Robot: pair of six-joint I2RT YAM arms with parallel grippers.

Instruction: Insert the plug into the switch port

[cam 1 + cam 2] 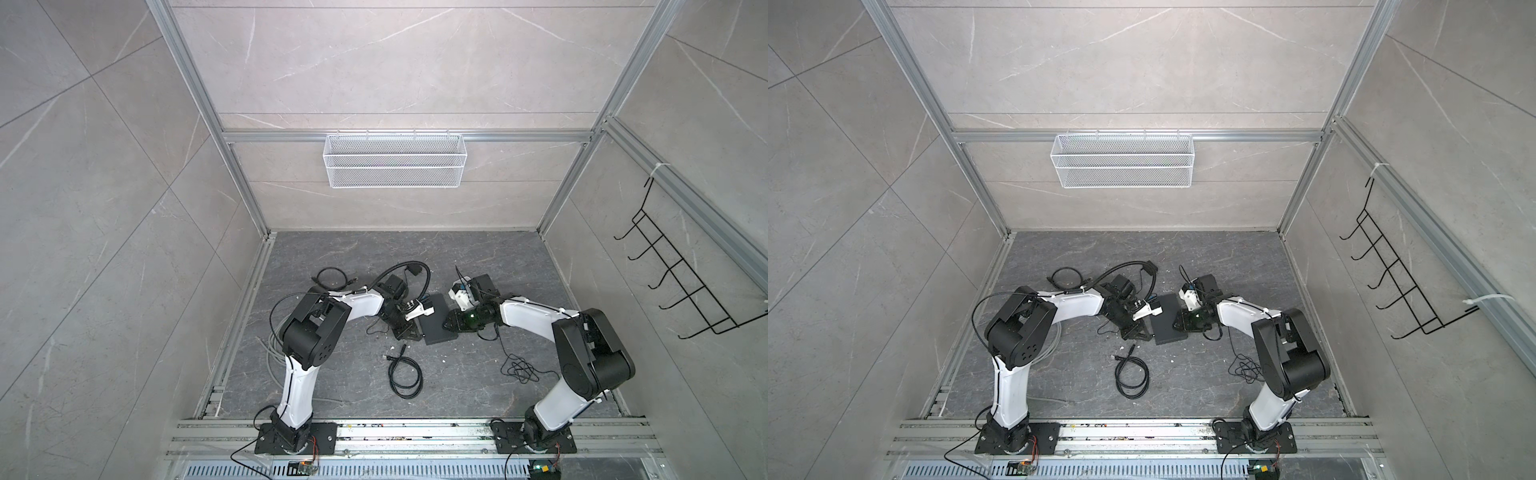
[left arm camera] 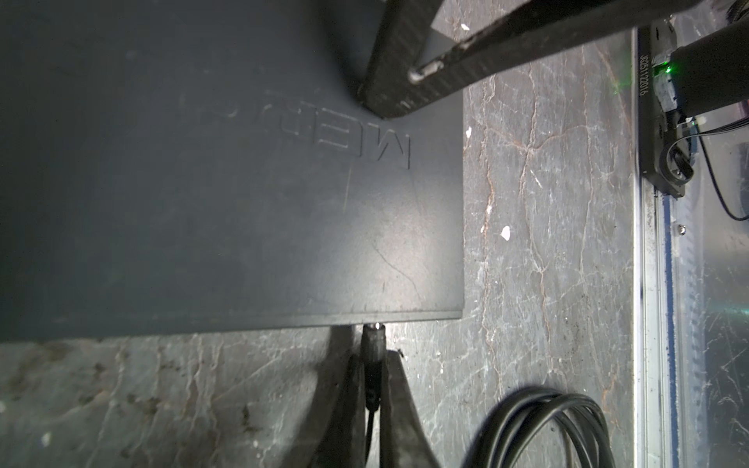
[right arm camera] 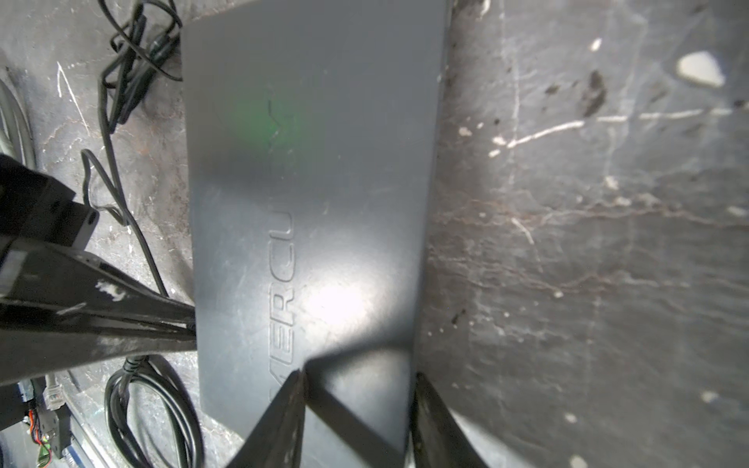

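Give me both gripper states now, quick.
Left gripper: closed on the plug, whose tip is at the switch edge.
Right gripper: part-closed, one finger on the switch's top, the other at its long side edge; not clear if it's gripping it.

2 overhead, 2 wrist close-ups sharing switch (image 2: pixel 227 182)

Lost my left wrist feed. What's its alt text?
The left hand pinches a black plug whose tip meets the side edge of the dark switch. A finger of the right hand sits on the switch's top; a coiled cable lies nearby.
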